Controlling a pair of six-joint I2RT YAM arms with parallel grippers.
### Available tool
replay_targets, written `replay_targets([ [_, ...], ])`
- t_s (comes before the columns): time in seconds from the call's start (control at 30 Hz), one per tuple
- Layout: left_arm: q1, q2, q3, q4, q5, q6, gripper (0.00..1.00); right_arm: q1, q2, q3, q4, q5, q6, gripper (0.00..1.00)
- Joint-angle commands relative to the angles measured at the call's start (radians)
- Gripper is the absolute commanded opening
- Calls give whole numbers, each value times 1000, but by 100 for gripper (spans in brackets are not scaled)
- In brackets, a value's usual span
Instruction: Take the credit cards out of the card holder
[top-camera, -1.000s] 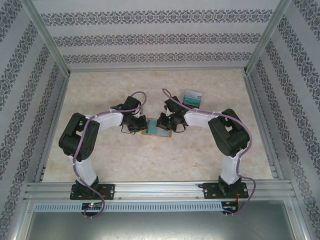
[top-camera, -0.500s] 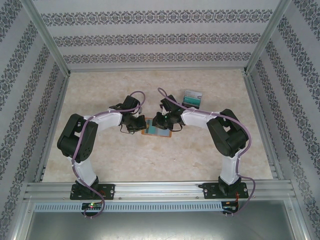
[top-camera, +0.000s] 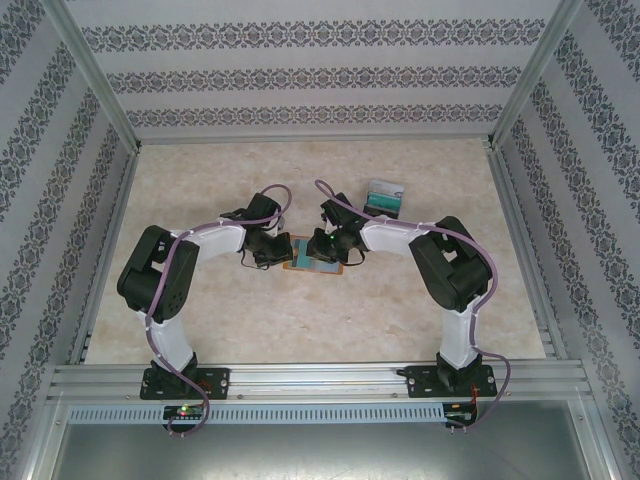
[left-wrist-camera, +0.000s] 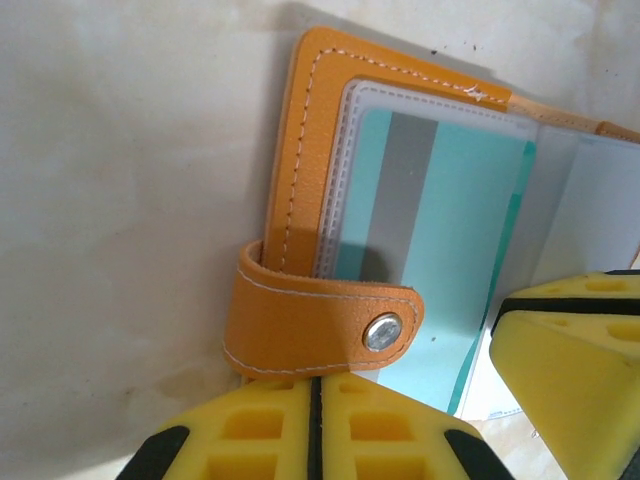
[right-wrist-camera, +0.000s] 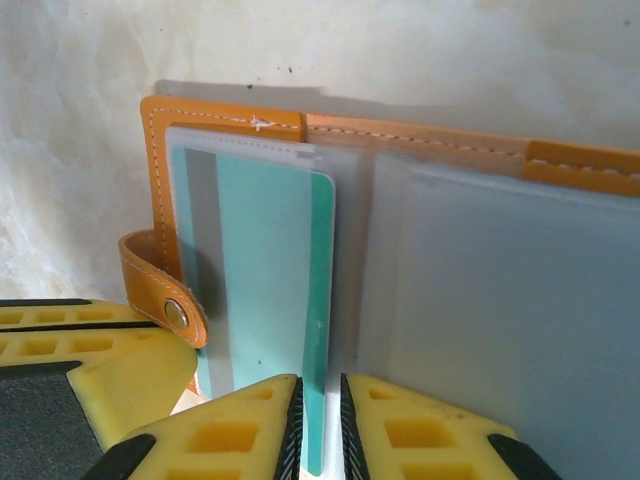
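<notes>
Looks barely started, with card holder open flat mid-bench, teal credit card mostly inside its clear sleeve, right pincer opening slightly at its edge, not yet gripping, left pincer shut beside strap; needs wrist views for this, top view giving placement alone.

card holder: orange, white stitching | credit card: teal, grey stripe

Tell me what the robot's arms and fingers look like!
Each arm has white links and chunky black joints: the left arm, the right arm. A purple cable loops along each one. The fingers are yellow wedge-shaped blocks with square hollows and black backing.
</notes>
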Motion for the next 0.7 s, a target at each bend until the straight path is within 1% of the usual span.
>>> replay_targets([
  [0.0, 6, 15, -20, 15, 19, -14, 0, 2, 21, -13, -24, 17, -8, 20],
  [0.37, -14, 21, -13, 28, 43, -24, 0, 2, 53, -14, 43, -51, 21, 19],
  [0.47, -13, 22, -15, 25, 43, -21, 0, 2, 49, -20, 53, -54, 25, 12],
  [0.5, -12, 22, -14, 23, 41, -20, 0, 1, 46, -23, 54, -53, 27, 4],
  [0.53, -13, 20, -12, 18, 37, -17, 0, -1, 41, -27, 53, -48, 27, 0],
  [0.67, -11, 9, -10, -2, 7, -8, 0, -15, 9, -50, 55, -28, 29, 0],
])
